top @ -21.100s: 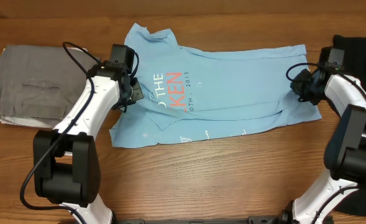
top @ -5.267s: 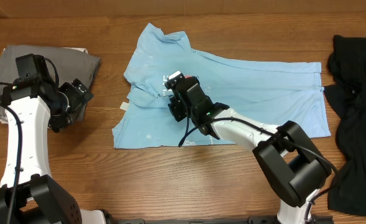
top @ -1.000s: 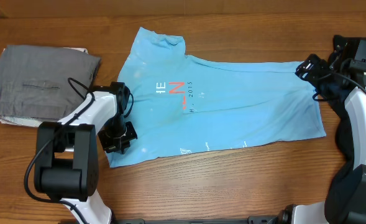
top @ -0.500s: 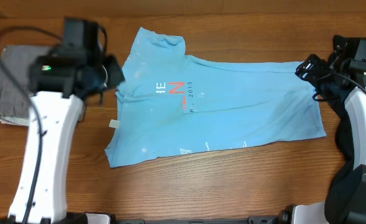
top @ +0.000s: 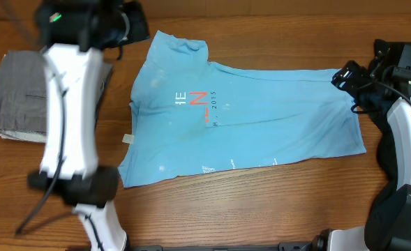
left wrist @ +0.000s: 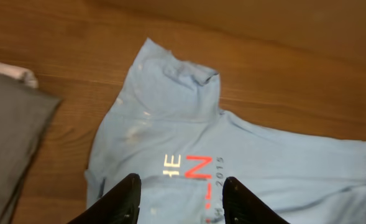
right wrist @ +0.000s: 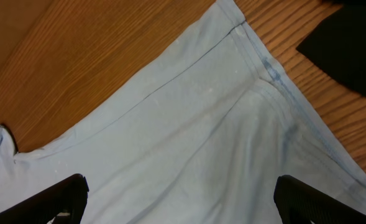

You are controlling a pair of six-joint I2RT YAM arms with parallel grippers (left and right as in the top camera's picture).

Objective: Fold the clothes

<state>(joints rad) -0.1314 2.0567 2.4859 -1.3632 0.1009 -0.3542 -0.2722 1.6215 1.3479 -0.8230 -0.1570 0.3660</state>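
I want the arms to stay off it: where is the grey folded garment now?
In the overhead view, the grey folded garment lies on the table's left side, left of the light blue T-shirt, partly hidden under the left arm.

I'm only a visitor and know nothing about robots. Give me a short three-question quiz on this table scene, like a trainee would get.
1. True or false: the left claw is gripping the T-shirt.
2. The folded cloth left of the T-shirt is: A grey, B red, C green.
3. Fill in: the right claw is ____ (open or shut).
Key: 1 false, it is open above the T-shirt, holding nothing; 2 A; 3 open.
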